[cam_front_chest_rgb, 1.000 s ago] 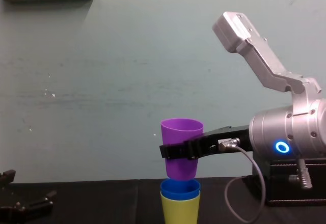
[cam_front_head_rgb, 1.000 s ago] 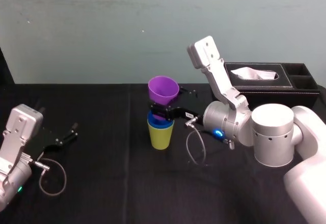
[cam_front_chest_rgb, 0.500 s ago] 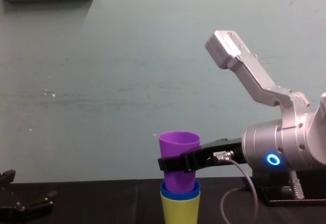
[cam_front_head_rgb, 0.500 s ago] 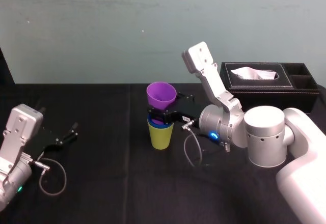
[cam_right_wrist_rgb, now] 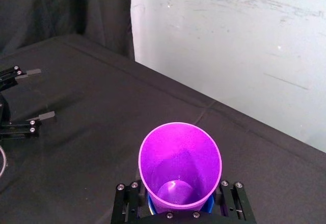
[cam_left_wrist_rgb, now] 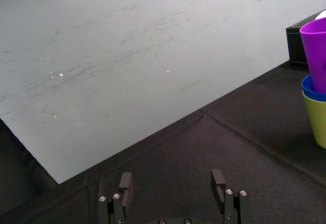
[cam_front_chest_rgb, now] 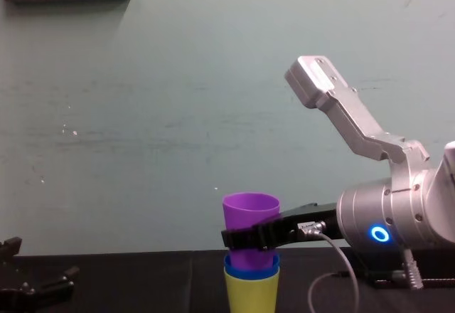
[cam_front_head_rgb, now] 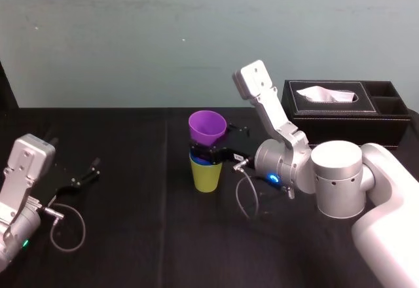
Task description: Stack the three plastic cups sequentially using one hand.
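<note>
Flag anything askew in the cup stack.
Nothing askew. The purple cup stands upright but high in the blue cup, not seated, clamped by the right gripper; the yellow-green cup sits lowest. Left gripper rests open.

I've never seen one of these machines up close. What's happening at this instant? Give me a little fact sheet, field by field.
Working arm: right gripper, closed around the purple cup
Purple cup: upright, lower part inside the blue cup
Blue cup: nested in the yellow-green cup
Yellow-green cup: standing on the black table
Idle arm: left gripper, open, at the robot's left, away from the cups
Nearby: black tissue box at the table's far right
</note>
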